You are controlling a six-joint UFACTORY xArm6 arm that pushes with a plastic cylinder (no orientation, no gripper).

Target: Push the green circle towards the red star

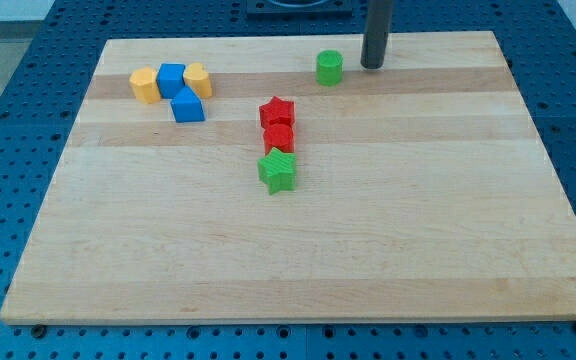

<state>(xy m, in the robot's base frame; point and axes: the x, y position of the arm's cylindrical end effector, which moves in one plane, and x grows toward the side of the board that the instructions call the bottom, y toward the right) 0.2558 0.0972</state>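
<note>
The green circle (329, 67) is a short green cylinder near the top of the wooden board (298, 250). The red star (277, 112) lies below and to its left, at the top of a short column. My tip (371, 66) rests on the board just to the right of the green circle, with a small gap between them. The rod rises out of the view's top.
A second red block (279, 137) sits directly under the red star, and a green star (278, 171) under that. At the top left stand two yellow blocks (145, 85) (198, 79) and two blue blocks (171, 79) (187, 105), clustered together.
</note>
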